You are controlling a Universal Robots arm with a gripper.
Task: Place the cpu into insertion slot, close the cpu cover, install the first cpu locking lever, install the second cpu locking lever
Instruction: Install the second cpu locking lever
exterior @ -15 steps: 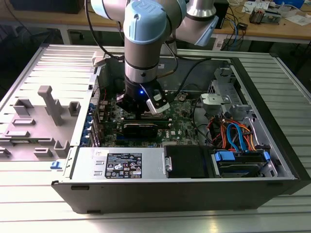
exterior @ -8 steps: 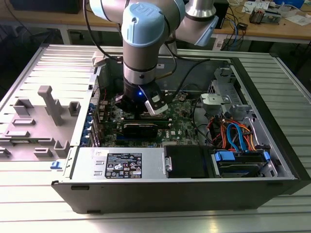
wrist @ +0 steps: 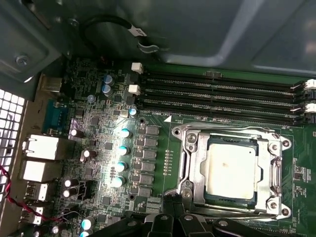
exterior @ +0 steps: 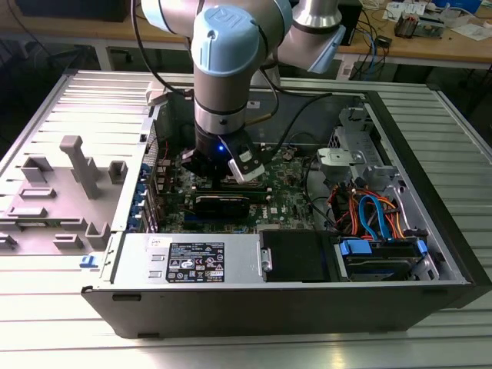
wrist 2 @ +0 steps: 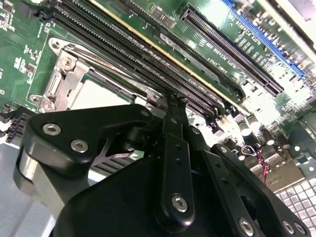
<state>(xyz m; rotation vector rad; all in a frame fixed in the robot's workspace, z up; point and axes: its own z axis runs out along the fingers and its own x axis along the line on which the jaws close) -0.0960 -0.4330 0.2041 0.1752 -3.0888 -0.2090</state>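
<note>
Gripper (wrist: 173,217) hovering just above the motherboard (wrist: 113,148), at the 6 o'clock edge of the insertion slot (wrist: 190,148). Cpu (wrist: 231,168) sitting inside the slot, cpu cover (wrist: 274,163) lying down flat around it, probably closed. Fingers (wrist 2: 173,118) look clenched together, grasping nothing.

A blue lamp glows on the arm above the gripper (exterior: 228,171). Glare whitens the cpu (wrist: 231,167) just beyond it; the near linkage blurs.
</note>
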